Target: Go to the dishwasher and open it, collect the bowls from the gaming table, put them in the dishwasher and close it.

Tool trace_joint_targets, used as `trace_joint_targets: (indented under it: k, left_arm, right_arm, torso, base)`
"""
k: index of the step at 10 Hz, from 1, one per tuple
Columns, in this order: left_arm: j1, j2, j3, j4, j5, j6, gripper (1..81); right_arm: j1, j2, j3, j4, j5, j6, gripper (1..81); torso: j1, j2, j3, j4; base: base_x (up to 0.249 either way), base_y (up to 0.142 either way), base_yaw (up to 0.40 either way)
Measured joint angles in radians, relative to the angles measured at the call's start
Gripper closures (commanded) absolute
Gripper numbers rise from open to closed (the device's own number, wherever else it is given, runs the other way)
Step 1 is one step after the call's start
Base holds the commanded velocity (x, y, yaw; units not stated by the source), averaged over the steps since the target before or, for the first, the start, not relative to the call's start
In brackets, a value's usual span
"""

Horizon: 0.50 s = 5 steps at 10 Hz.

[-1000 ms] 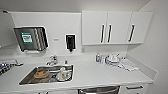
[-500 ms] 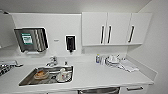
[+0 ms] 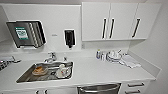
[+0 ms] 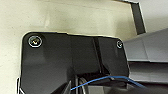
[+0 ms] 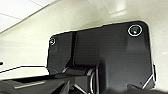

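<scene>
- An office kitchenette: a long white countertop (image 3: 100, 72) with a recessed steel sink (image 3: 46, 72) holding dishes.
- White wall cupboards with dark bar handles (image 3: 120, 21) above.
- A wall-mounted paper towel dispenser (image 3: 26, 33) and black soap dispenser (image 3: 69, 38).
- A brushed-steel built-in dishwasher front (image 3: 98, 89) below the counter.

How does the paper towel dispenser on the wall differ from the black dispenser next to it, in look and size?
The paper towel dispenser is wide and metallic grey, with a green label on its front; the black dispenser is narrow, plain and dark. The towel dispenser hangs above the counter left of the sink, while the black one hangs nearer the sink's right end. Both are fixed to the same white wall, at about the same height.
</scene>
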Motion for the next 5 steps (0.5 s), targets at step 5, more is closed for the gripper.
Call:
trace_joint_targets:
  k: [5]
  left_arm:
    - [-0.006, -0.055, 0.079, 0.000, -0.011, 0.000, 1.0]
  right_arm:
    - [0.064, -0.049, 0.066, 0.025, -0.001, 0.003, 1.0]
  torso:
    - [0.098, -0.153, -0.038, 0.000]
  base:
    - [0.000, 0.000, 0.000]
